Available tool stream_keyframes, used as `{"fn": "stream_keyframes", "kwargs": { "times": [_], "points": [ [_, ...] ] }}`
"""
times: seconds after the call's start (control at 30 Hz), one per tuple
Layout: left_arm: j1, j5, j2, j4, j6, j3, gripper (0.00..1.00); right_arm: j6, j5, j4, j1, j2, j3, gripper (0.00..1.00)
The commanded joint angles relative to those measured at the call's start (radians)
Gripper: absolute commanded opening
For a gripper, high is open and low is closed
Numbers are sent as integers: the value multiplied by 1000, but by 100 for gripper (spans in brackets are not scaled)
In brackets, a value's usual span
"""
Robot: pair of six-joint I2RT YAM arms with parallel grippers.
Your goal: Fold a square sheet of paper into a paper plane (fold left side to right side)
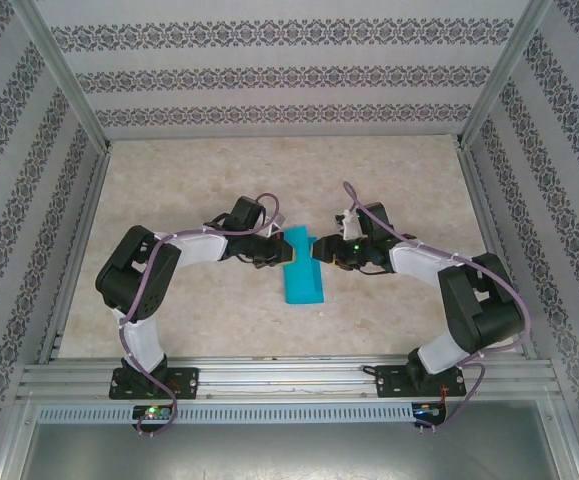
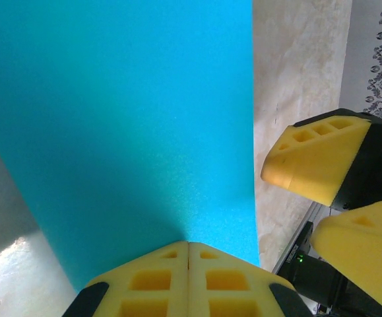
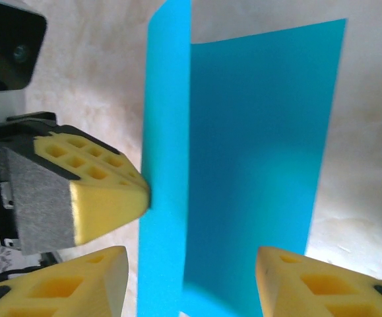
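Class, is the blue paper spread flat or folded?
Partly folded: one side of the paper stands raised over the flat rest, pinched in the shut left gripper.

Half-raised sheet [image 1: 301,280] across centre (room beyond)

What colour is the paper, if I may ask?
The square sheet of paper is turquoise-blue; left wrist view.
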Motion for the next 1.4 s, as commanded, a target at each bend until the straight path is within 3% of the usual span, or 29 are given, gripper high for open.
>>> {"fn": "stream_keyframes", "kwargs": {
  "times": [0.0,0.3,0.6,0.77,1.07,1.37],
  "points": [
    [-16,-2,18,-20,15,27,0,62,-79,121,19,47,-11,54],
    [-18,0,20,-22,17,29,0,88,-98,161,47,112,8,45],
    [-20,11,9,-4,6,23,1,77,-59,124,53,129,18,21],
    [-20,-25,-41,-13,9,13,12,49,-12,67,54,127,30,5],
    [-20,-172,-140,-184,77,18,43,-2,72,-28,63,128,56,3],
    [-32,-155,-56,-182,61,27,47,-19,97,-66,71,140,74,3]
  ]
}}
